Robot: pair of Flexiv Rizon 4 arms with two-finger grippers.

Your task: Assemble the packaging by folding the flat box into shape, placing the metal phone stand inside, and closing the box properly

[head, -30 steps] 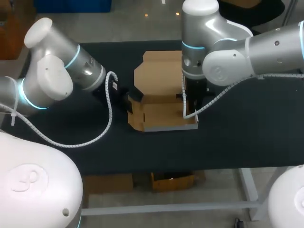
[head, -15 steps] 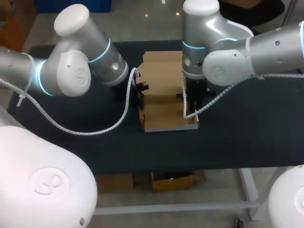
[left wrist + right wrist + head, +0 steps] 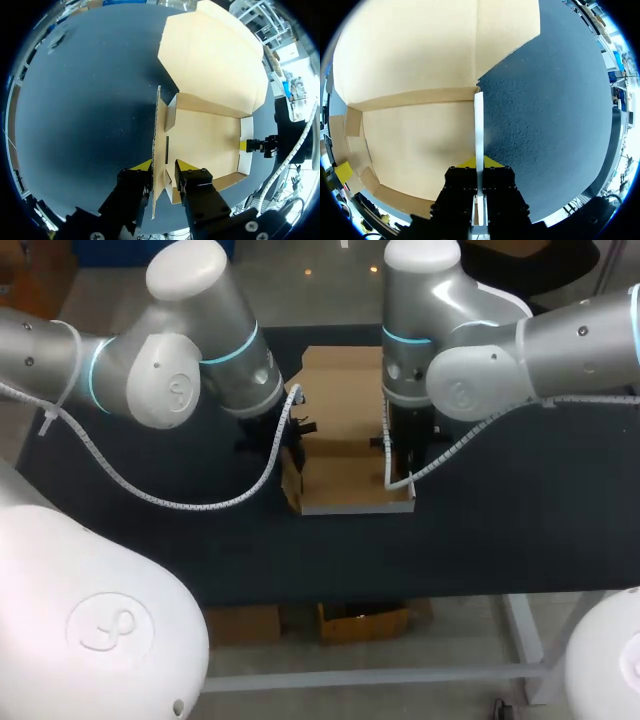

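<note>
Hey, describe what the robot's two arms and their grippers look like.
The left arm and right arm are built of rounded silver-grey and white segments, with glowing light-blue rings at the joints. A white spiral-wrapped cable hangs loose along each. The left gripper and right gripper are blocky and black, each with two fingers tipped in bright yellow.

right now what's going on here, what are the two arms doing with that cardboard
Two robot arms are forming a cardboard box on the black table. The left pincer is opening around the box's left wall, letting it go, and the right pincer is clamped on the right wall. The lid is open at the back. The box is empty, and no phone stand is in view.
</note>
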